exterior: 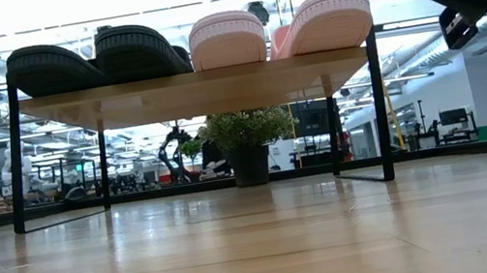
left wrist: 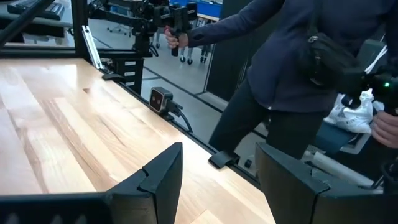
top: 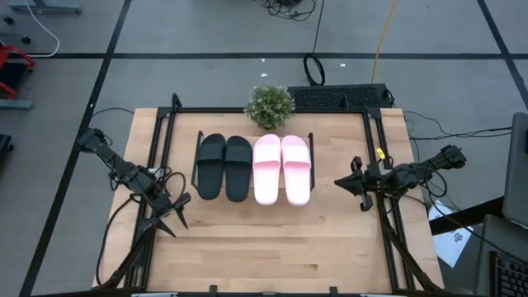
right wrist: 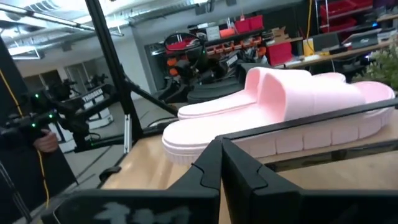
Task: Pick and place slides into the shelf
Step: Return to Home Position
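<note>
The low shelf with a light wood top board and thin black metal legs [exterior: 195,80] stands on the far half of the light wooden bench [top: 272,239]. All four slides lie on its top board in one row, side by side. The matte black pair of slides [top: 224,167] is on the left half and the pale pink pair of slides [top: 267,169] is on the right half. Just behind the shelf is a small green potted plant [top: 269,106].

The left gripper [top: 169,216] hangs over the near left part of the bench, well apart from the shelf. Its arm comes in from the left edge and bends down toward the front. The two dark fingers [left wrist: 165,177] are spread with a clear gap between them, and they hold nothing.

The right gripper [top: 340,181] is at the right side of the bench, near the pink pair but not touching it. Its arm lies almost level and points toward the shelf. In the right wrist view its fingers [right wrist: 217,155] are pressed together with nothing between them, and the outer pink slide is just ahead of them.

A person in a dark blue top [left wrist: 298,56] stands beside the bench.
</note>
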`<state>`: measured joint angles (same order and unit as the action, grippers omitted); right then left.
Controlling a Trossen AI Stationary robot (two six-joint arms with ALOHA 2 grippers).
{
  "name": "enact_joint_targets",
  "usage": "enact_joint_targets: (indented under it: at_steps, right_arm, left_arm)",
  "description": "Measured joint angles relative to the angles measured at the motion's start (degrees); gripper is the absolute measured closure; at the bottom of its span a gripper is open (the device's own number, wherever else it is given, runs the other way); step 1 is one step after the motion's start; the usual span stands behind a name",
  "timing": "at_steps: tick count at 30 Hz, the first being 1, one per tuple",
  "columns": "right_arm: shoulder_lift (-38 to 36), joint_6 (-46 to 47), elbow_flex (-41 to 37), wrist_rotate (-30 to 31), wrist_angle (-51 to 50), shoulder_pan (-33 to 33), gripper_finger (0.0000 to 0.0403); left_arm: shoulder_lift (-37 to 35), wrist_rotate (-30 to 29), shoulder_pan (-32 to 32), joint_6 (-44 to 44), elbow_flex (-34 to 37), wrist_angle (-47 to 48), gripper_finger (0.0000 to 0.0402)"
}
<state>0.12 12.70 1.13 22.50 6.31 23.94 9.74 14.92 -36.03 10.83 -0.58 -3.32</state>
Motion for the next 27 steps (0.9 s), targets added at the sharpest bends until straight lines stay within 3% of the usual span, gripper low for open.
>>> enact_joint_targets:
  at_steps: [12,27]
  right_arm:
    - [0.0,-5.5,-0.1,0.0,-0.1,0.0,0.0403]
    - [0.0,-5.5,-0.2,-0.1,-0.1,0.0,0.0403]
  left_arm:
    - [0.0,-5.4,0.0,9.0,0.0,0.2,0.0204]
    - [0.0,-6.0,0.0,9.2,0.0,0.2,0.0204]
